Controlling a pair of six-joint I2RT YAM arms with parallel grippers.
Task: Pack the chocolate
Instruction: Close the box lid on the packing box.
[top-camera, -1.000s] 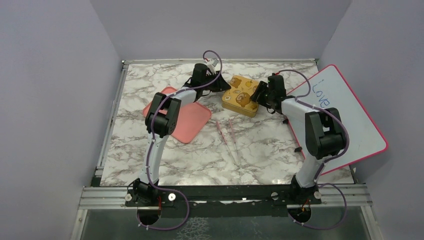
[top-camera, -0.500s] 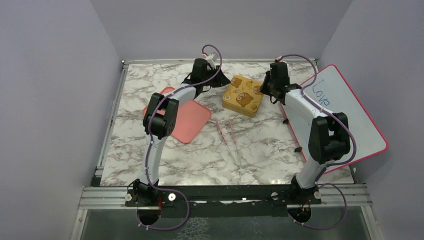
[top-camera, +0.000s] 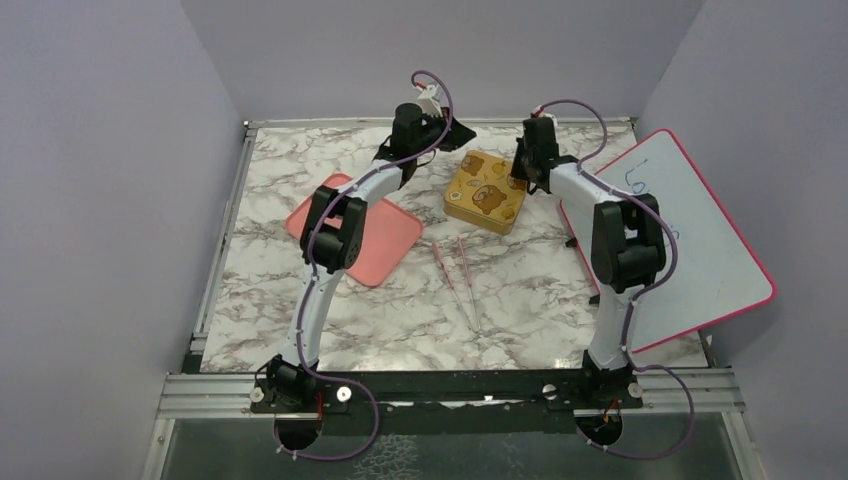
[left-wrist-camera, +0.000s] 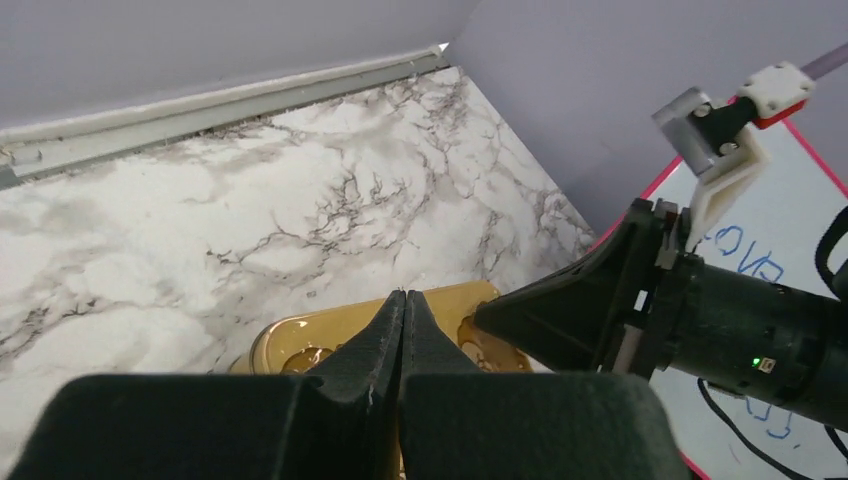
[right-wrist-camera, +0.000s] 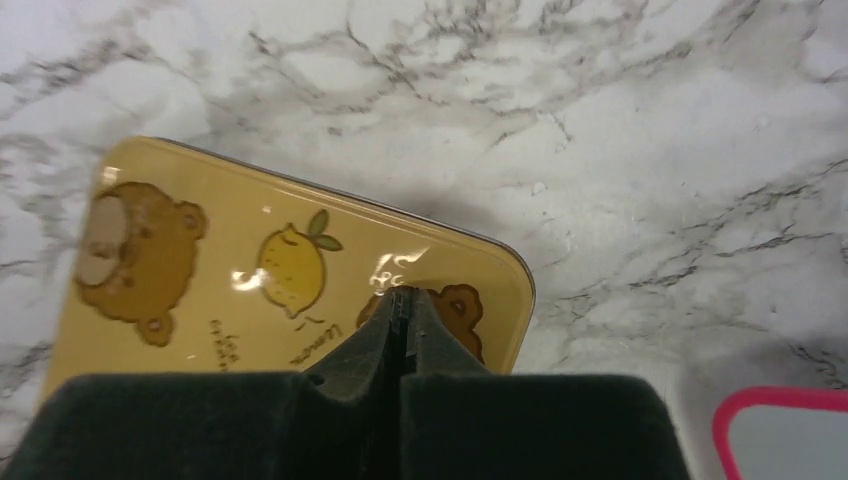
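Observation:
No chocolate shows in any view. The square gold box (top-camera: 486, 192) with bears and a lemon on its lid lies closed on the marble table. My left gripper (top-camera: 462, 131) hovers above the box's far left side, jaws pressed together on nothing (left-wrist-camera: 403, 293). My right gripper (top-camera: 519, 178) hangs over the box's far right corner, likewise shut and empty (right-wrist-camera: 400, 291). In the left wrist view the gold box (left-wrist-camera: 320, 335) lies below my fingertips and the right gripper's black body (left-wrist-camera: 570, 310) is close on the right. The bear-and-lemon lid (right-wrist-camera: 250, 270) fills the lower left of the right wrist view.
A pink tray (top-camera: 372, 235) lies left of the box under the left arm. Pink tweezers (top-camera: 455, 272) lie on the table in front of the box. A pink-rimmed whiteboard (top-camera: 690, 240) covers the right side. Walls close in behind and on both sides.
Both grippers have closed. The right gripper has swung from the box's right side to its far right corner. The left gripper has risen and moved right, toward the back wall.

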